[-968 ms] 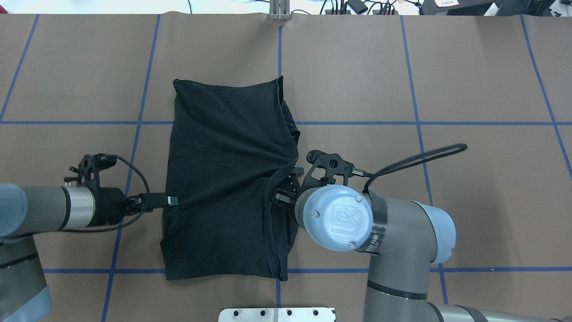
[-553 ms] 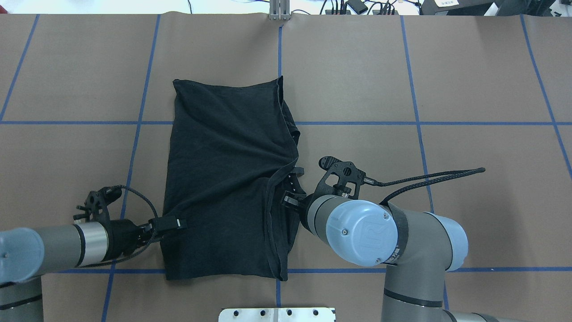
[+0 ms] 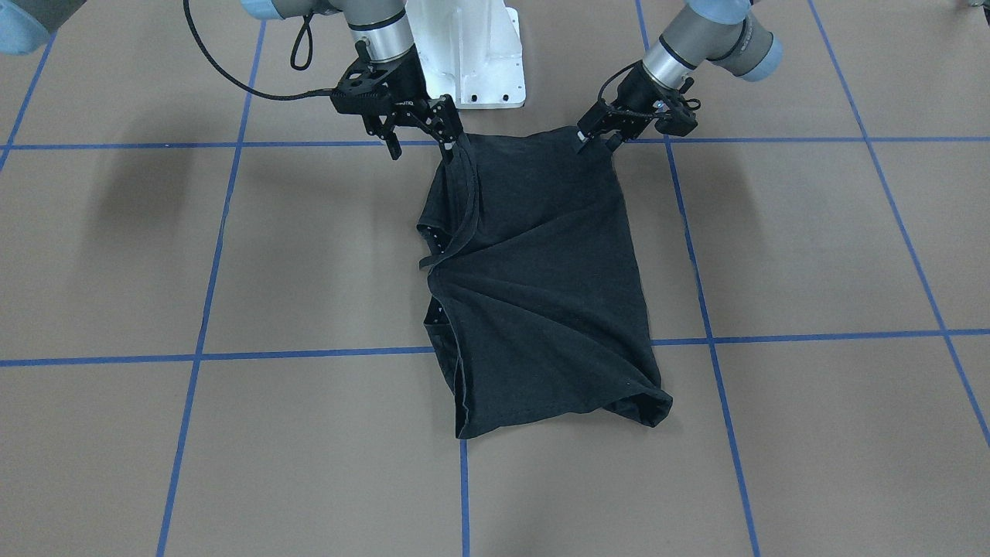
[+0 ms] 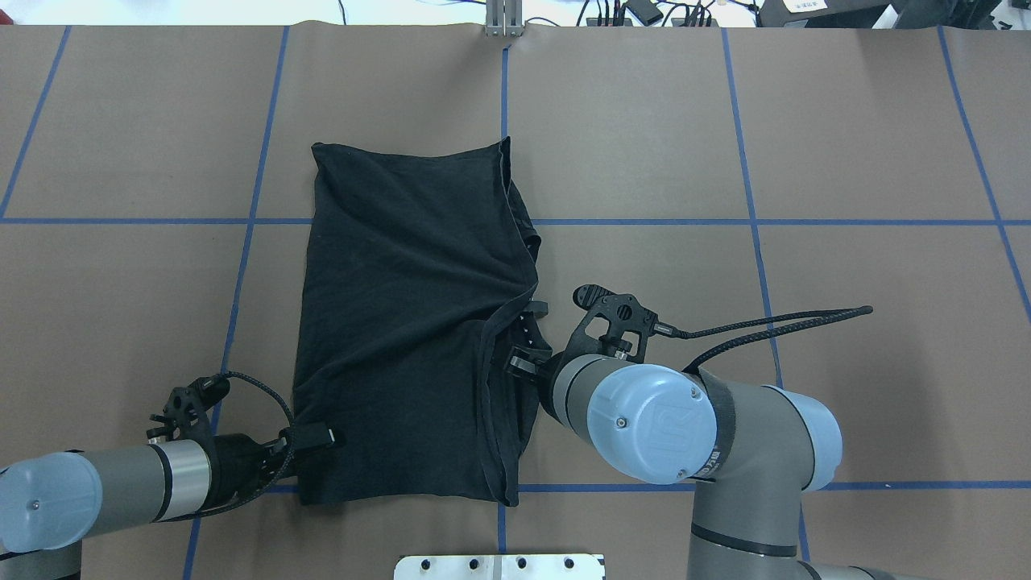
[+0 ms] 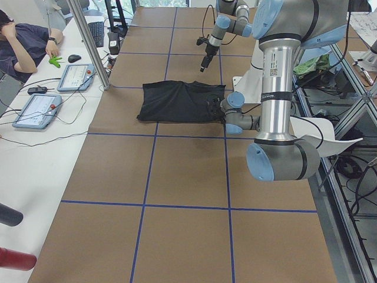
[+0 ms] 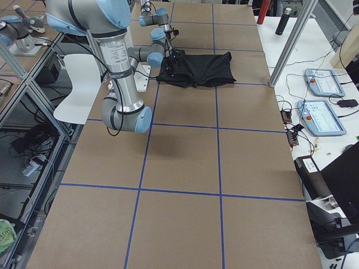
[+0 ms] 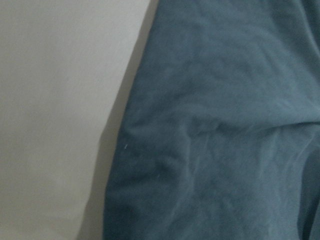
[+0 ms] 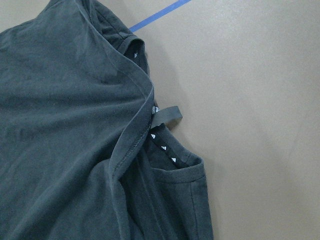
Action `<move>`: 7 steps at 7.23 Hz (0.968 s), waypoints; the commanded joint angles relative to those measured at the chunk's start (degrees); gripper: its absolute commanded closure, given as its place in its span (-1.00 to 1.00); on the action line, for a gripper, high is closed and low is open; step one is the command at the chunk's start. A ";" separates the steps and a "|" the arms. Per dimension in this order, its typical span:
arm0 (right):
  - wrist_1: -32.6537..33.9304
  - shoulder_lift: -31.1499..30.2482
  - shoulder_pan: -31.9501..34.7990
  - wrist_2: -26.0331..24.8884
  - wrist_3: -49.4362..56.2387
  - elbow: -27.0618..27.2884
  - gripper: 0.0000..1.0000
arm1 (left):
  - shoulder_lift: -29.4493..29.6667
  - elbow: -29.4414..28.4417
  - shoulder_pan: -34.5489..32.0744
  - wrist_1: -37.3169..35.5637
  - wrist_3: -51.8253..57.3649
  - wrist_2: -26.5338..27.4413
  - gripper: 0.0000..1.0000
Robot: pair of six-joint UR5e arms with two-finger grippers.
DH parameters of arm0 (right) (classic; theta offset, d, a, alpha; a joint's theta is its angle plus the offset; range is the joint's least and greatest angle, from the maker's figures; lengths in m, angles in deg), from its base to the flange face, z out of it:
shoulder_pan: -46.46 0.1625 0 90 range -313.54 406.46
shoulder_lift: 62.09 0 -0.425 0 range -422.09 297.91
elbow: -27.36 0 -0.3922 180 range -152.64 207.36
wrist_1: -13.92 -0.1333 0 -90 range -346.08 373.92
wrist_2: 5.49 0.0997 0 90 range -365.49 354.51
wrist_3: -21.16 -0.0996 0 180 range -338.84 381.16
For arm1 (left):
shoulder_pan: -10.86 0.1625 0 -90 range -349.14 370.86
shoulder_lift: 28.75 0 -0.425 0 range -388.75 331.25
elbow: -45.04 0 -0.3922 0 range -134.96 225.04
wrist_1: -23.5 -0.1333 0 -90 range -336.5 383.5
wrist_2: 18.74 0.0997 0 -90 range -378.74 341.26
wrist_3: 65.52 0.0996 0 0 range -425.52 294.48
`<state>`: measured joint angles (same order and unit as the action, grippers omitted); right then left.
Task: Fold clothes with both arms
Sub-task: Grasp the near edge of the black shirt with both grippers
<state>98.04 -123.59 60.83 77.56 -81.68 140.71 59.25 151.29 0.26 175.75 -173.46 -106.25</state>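
The clothes are one black T-shirt (image 4: pixel 403 322), folded lengthwise into a long strip on the brown table, plain side up. Its collar (image 8: pixel 165 145), with a grey tag, peeks out at the right edge. My left gripper (image 4: pixel 320 438) lies low at the shirt's near left corner. In the front-facing view, the left gripper (image 3: pixel 594 139) shows a wide gap between its fingers. My right gripper (image 3: pixel 420 147) hovers open at the near right edge, one finger beside the hem and nothing between the fingers. Neither wrist view shows fingers, only cloth (image 7: pixel 225 125) and table.
The white bolted pedestal (image 3: pixel 472 54) stands right behind the shirt's near edge. An aluminium post (image 4: pixel 503 20) rises at the table's far edge. Tablets (image 5: pixel 76 76) and a seated person (image 5: pixel 23 41) are beyond the far side. Blue tape lines grid the table.
My left gripper slid along the shirt's left edge toward the robot, from mid-edge to the near corner. The right arm drew back slightly, then held. The shirt stayed put.
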 commanded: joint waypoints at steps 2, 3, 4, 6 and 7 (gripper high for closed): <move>0.00 0.24 -0.31 0.00 0.00 -0.05 -0.99 | 0.42 0.53 0.76 -0.11 -0.25 0.05 -0.93; 0.00 0.24 -0.31 -0.09 0.00 -0.05 -0.99 | 0.50 0.54 1.46 -0.02 -0.25 0.23 -0.50; 0.00 0.24 -0.39 -0.09 0.00 -0.31 -0.99 | 0.42 0.54 2.07 -0.02 -0.25 0.23 0.02; -0.09 0.59 -0.83 -0.09 -0.17 -1.27 -0.99 | 0.33 1.50 2.69 -0.02 -0.17 0.14 1.00; -0.27 0.68 -1.18 -0.09 -2.44 -2.41 -0.98 | 0.33 1.68 2.87 -0.10 -0.08 0.14 1.00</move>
<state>97.93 -123.07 60.00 77.48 -82.38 139.39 59.60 152.66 2.89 175.71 -173.61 -106.10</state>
